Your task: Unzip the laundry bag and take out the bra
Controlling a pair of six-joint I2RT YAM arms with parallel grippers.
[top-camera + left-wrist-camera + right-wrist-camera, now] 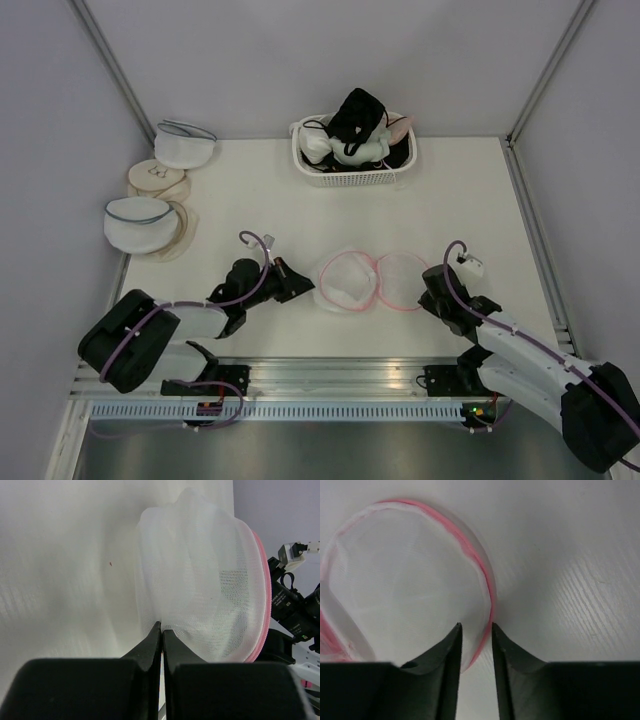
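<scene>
The laundry bag (pixel 348 283) lies unzipped near the front edge of the surface (pixel 250 190), about midway between the two arms. Its two round halves lie side by side, their pink rims touching in the middle. No garment shows in either half.

The left claw (pixel 303 287) sits at the outer edge of the left half. In the left wrist view its fingers (pixel 150 647) are pressed together, and the white mesh of the laundry bag (pixel 210 580) runs down into their tips, so it is pinching the mesh there. That half stands up as a dome just beyond the tips.

The right claw (pixel 430 280) is at the outer edge of the right half. In the right wrist view it is low over the surface with a narrow gap left between its fingers (pixel 451 650). The bag's pink rim (pixel 487 595) passes through that gap, and neither finger is seen pressing it.

The black bra (pixel 358 112) is piled on top of other garments in a white basket (pixel 345 178) at the middle of the far edge, well apart from both claws. Bare surface stretches between the bag and the basket and out to the right edge. Two mesh bags with blue-grey trim (pixel 185 147) rest along the left edge.
</scene>
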